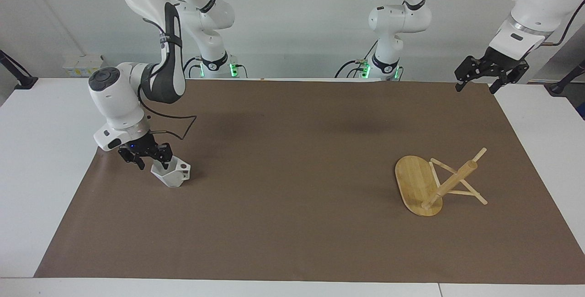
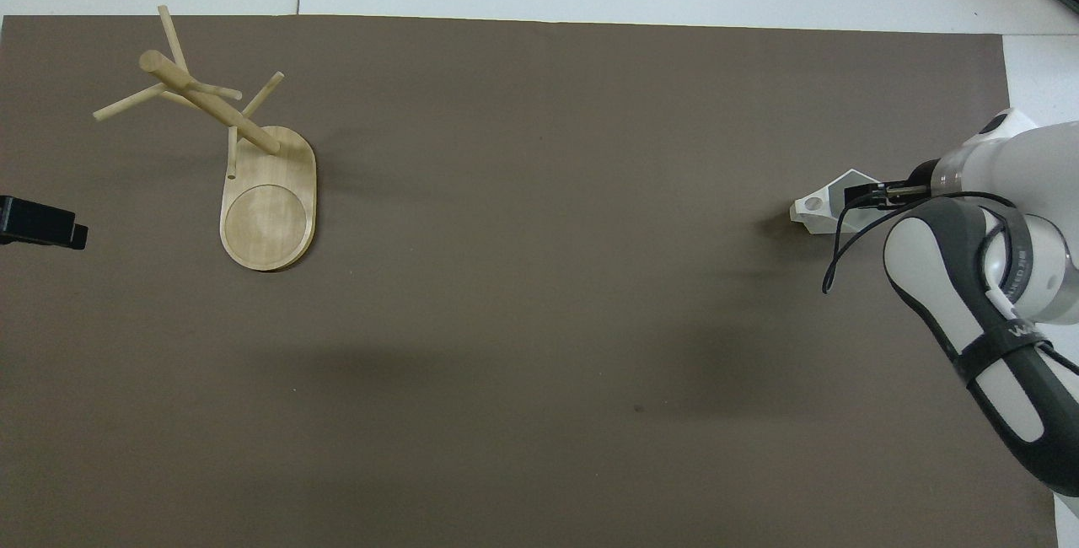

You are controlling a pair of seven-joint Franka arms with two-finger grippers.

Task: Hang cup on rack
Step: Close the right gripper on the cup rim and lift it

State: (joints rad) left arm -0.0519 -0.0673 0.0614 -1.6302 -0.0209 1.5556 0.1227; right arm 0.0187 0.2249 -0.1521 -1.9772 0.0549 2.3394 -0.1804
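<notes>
Facing view. Step in hand, as judged: grasp of the cup (image 1: pixel 172 173) by the right gripper (image 1: pixel 145 156), w/ hanging not yet begun. The gripper is down at the cup's rim, on the side away from the handle (image 1: pixel 183 167); one fingertip seems to dip inside the mouth and the other sits outside the wall, so the rim wall lies between the fingers. Whether the fingers have already pinched the wall can't be told from here. The cup stands upright on the brown mat (image 1: pixel 283 224), toward the right arm's end of the table. The rack (image 1: pixel 429 183) stands well apart, toward the left arm's end, pegs bare. The left gripper (image 1: pixel 477 83) waits up over the mat corner at the left arm's end, fingers spread, holding nothing.

Overhead view. The right gripper's fingers cover part of the cup (image 2: pixel 819 208); the handle end w/ its round hole and part of the rim show, sticking out past the fingers toward the rack (image 2: pixel 244 160). Grip state: can't tell here either.

Next move, as judged: firm pinch on the wall, lift straight up, then carry across and line the handle hole w/ a peg.
</notes>
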